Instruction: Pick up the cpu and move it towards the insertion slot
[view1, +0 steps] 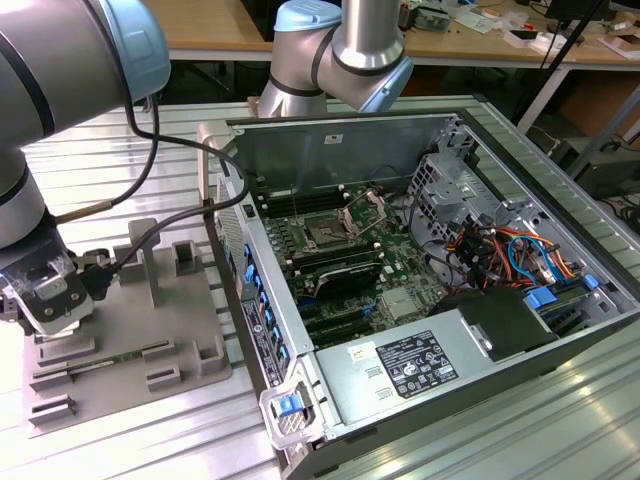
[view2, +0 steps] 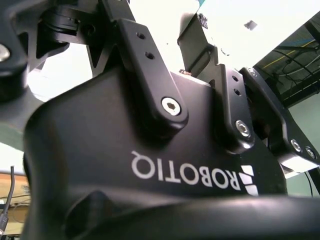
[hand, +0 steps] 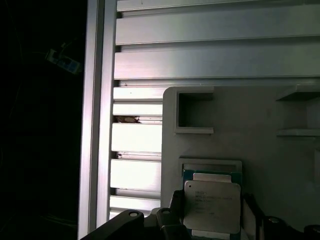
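Pick-up stage: the tool (hand: 212, 220), closed on the cpu (hand: 212, 202) edgewise, held it just above the grey fixture (hand: 260, 145) (seemingly unseated), the insertion slot (view1: 328, 236) lying well apart.

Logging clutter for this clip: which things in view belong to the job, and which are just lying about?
Job: cpu; insertion slot.
Lying about: grey fixture blocks; power supply; coloured cables.
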